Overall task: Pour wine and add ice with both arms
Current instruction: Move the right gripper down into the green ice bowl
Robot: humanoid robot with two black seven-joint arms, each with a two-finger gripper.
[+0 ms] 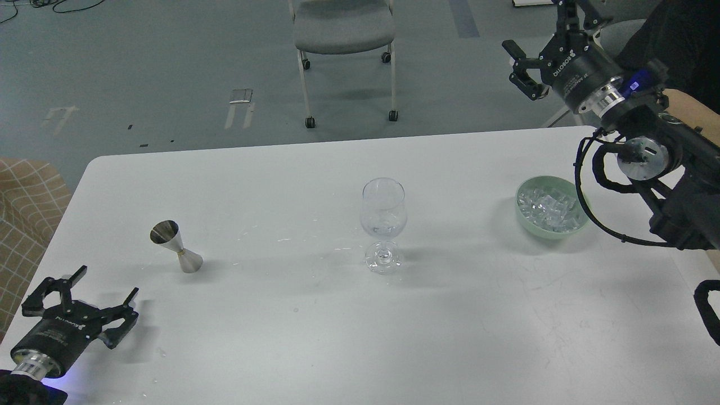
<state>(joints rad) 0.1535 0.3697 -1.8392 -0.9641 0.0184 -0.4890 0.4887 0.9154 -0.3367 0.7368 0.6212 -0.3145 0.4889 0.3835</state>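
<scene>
A clear stemmed wine glass (383, 224) stands upright at the middle of the white table (315, 337). A steel jigger (175, 246) stands upright at the left, free of any gripper. A pale green bowl (527, 221) at the right holds a pile of clear ice cubes (550, 209). My left gripper (106, 285) is open and empty, low over the front left corner, well back from the jigger. My right gripper (537, 31) is open and empty, held high beyond the table's far right edge, above and behind the bowl.
A grey wheeled chair (343, 34) stands on the floor beyond the table's far edge. A tan checked seat (22, 208) is off the table's left edge. My right arm's elbow and looped cable (630, 169) hang close beside the bowl.
</scene>
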